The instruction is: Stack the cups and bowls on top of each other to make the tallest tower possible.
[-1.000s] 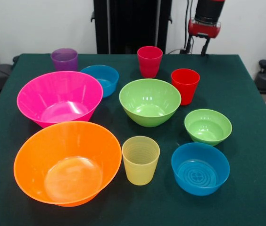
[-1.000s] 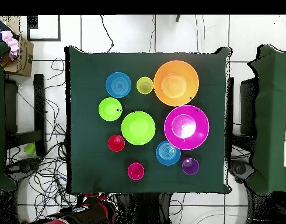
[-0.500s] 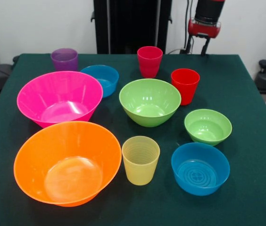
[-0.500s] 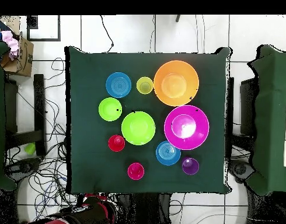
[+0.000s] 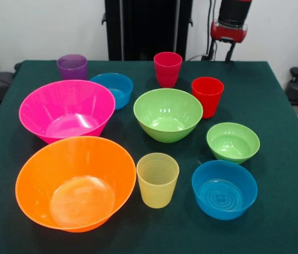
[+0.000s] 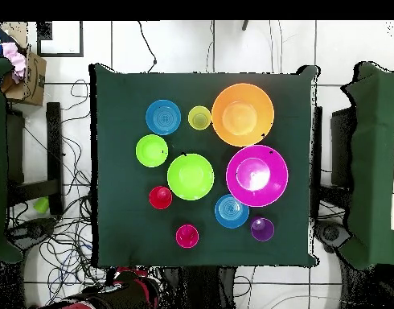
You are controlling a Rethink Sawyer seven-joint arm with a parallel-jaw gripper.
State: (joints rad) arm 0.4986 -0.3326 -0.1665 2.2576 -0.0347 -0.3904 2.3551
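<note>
The gripper (image 5: 221,52) hangs beyond the table's back edge, above and behind the red cup (image 5: 207,96), holding nothing; two dark prongs show below its red housing, and they are spread apart.

No tower exists yet, as far as the pictures show: all ten pieces stand apart and upright on the green table (image 5: 276,95), none nested. Every stacking step is left.

Taking the medium green bowl (image 5: 168,114) as landmark:
- The red cup stands just beside it, on the gripper's side.
- The pinkish cup (image 5: 167,69) is behind it.
- A blue bowl (image 5: 112,89) sits behind it on the other side, with the purple cup (image 5: 72,66) further out near the table's back corner.
- The pink bowl (image 5: 66,109) lies just beside it, opposite the red cup.
- The orange bowl (image 5: 75,181) is in front of the pink one, nearly touching it.
- The yellow cup (image 5: 157,179) stands directly in front.
- The small green bowl (image 5: 233,141) and second blue bowl (image 5: 224,188) are in front on the red-cup side.

All look to be glossy translucent plastic with thin walls. The bowls are round and flared, the cups tapered; the yellow cup is ribbed, and the nearer blue bowl has a moulded ring pattern in its base. The table's cover looks like matte cloth.
</note>
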